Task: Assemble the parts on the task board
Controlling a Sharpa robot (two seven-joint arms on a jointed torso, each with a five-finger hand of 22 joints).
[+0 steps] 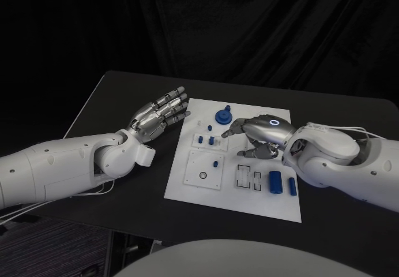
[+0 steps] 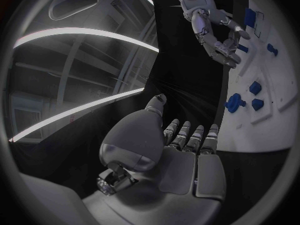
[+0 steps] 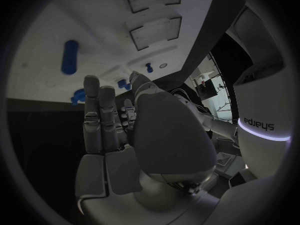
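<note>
The left hand (image 1: 160,114) hangs released, fingers spread, just off the task board's (image 1: 191,196) left edge. The right hand (image 1: 259,134) hovers mid-board near the blue geared part (image 1: 224,116), fingers curled, holding nothing visible. Advisable: settle fingertips squarely over one part before pinching.

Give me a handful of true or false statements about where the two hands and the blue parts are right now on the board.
1. The left hand hangs beside the task board, holding nothing. True.
2. The right hand hangs off the table's far edge. False: it is over the task board.
3. Two blue cylinders lie side by side on the board, near the right arm. True.
4. The blue gear-like part is in the left hand. False: it stands on the board's far end, free of both hands.
5. The task board is black. False: it is white, on the black table.
</note>
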